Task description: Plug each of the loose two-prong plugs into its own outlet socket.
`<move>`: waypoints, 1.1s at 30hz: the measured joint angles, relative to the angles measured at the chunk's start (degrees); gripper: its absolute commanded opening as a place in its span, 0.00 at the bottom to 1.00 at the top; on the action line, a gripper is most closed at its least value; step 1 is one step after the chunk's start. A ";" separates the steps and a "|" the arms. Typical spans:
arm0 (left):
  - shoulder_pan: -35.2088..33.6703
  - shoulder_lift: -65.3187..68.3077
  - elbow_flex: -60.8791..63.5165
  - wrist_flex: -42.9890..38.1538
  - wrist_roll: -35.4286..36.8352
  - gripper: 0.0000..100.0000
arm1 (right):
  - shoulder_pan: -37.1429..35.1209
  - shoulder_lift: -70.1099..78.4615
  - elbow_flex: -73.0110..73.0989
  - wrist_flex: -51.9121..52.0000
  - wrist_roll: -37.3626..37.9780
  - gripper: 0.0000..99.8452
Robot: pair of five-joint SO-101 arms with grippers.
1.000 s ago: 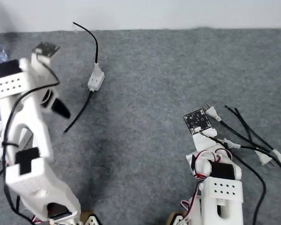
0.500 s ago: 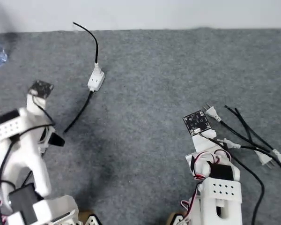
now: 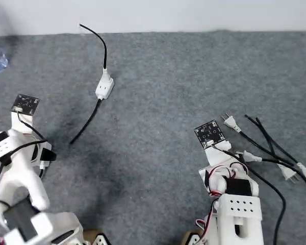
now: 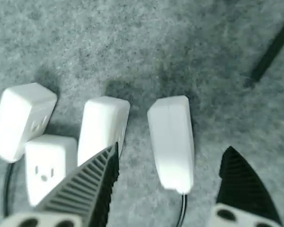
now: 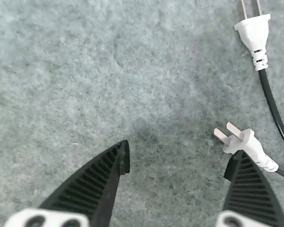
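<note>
Left gripper (image 4: 172,149): jaws wide apart, empty, poised over white outlet socket (image 4: 168,118); three more sockets (image 4: 102,125) alongside on grey mat (image 4: 180,42). Right gripper (image 5: 180,149): jaws wide apart, empty; loose plug (image 5: 241,142) near one fingertip, second plug (image 5: 253,30) farther off.

Grey felt table (image 3: 168,76): cabled socket (image 3: 104,87), loose plugs (image 3: 230,122), white socket blocks (image 4: 170,142).
</note>
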 measured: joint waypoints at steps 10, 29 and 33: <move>0.18 10.46 -1.76 -2.90 0.09 0.18 | -0.35 0.00 0.44 0.00 0.00 0.31; 3.69 6.42 -7.21 7.30 0.44 0.02 | -0.62 0.00 1.23 0.00 0.00 0.31; 5.80 0.18 -10.99 15.65 -0.79 0.02 | -0.62 0.00 1.23 0.00 0.00 0.31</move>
